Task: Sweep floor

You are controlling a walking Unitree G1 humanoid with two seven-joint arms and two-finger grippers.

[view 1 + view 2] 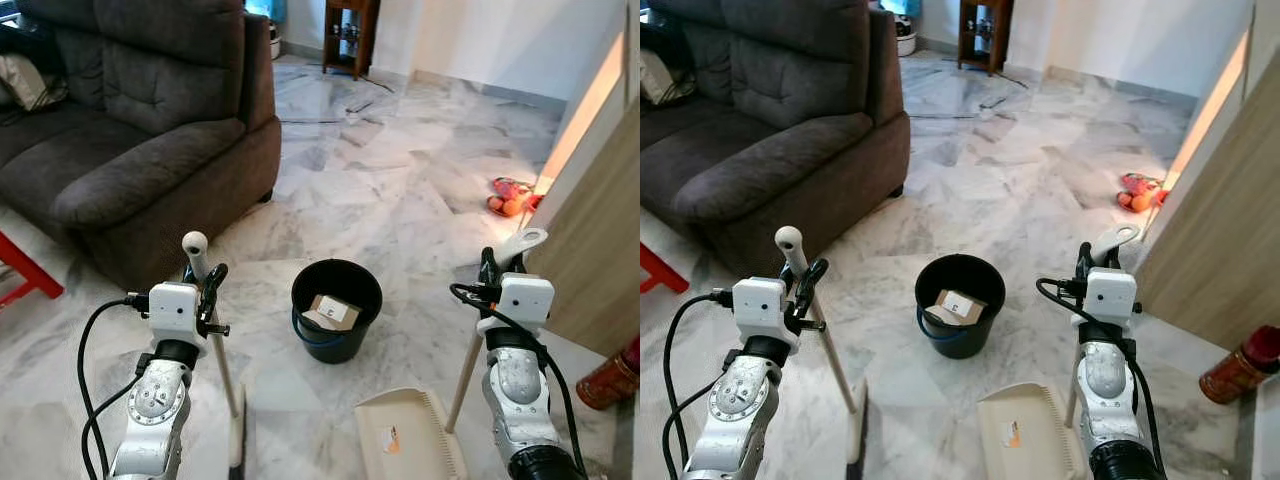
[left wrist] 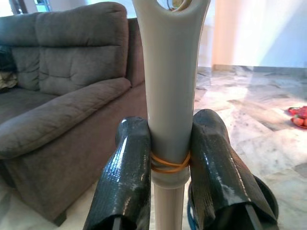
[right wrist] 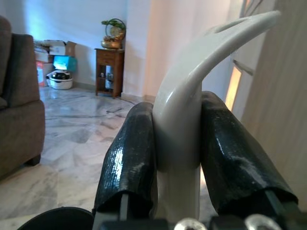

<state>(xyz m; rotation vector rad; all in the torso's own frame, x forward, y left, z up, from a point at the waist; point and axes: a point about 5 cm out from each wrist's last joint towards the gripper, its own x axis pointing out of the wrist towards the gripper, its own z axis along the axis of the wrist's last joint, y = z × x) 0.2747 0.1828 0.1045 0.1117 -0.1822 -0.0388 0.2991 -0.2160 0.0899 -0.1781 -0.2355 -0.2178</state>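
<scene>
My left gripper (image 1: 205, 285) is shut on the cream broom handle (image 2: 170, 96), whose rounded top rises above the fingers; the stick slants down to the floor at the lower left. A yellow rubber band circles the handle between the fingers (image 2: 125, 182). My right gripper (image 1: 497, 268) is shut on the curved top of the dustpan handle (image 3: 192, 91). The cream dustpan (image 1: 405, 435) rests on the marble floor by my right arm. Between the two arms stands a black bucket (image 1: 336, 308) with a piece of cardboard inside.
A dark grey sofa (image 1: 130, 120) fills the left side. A wooden panel (image 1: 600, 250) stands close on the right, with a red bottle (image 1: 610, 380) at its foot. Red and orange toys (image 1: 510, 195) lie farther off. A wooden stand (image 1: 350, 35) is at the back. A red leg (image 1: 25, 270) shows at the far left.
</scene>
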